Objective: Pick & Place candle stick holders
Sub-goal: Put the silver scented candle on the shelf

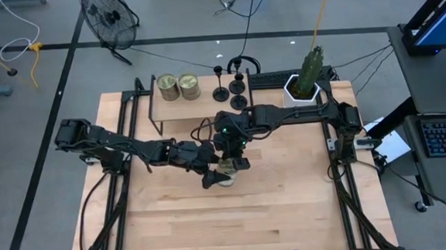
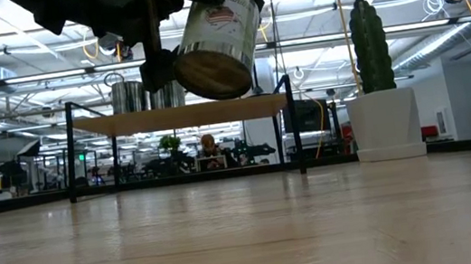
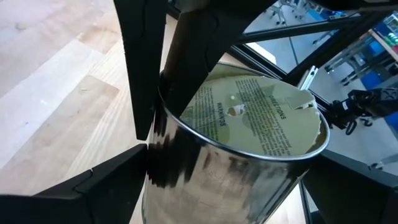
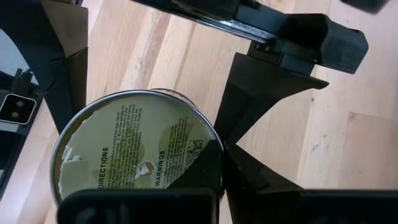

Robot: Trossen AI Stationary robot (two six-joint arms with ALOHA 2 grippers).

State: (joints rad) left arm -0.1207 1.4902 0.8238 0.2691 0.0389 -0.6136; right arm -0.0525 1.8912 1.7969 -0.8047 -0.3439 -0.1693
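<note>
Three black candle stick holders stand on their round bases at the right end of the low wooden shelf; no gripper is near them. Over the table's middle a round metallic jar candle hangs tilted. My right gripper is shut on its rim. My left gripper is open wide, one finger on each side of the jar's wall; I cannot tell whether they touch it. My right gripper pinches the jar's rim between its two fingers, one outside the wall and one over the labelled round face. It comes slanting down from the table's far right. The jar is lifted clear of the table and tilted.
Two more jar candles stand on the shelf's left part. A cactus in a white pot stands at the back right. Bare wood lies toward the table's near edge.
</note>
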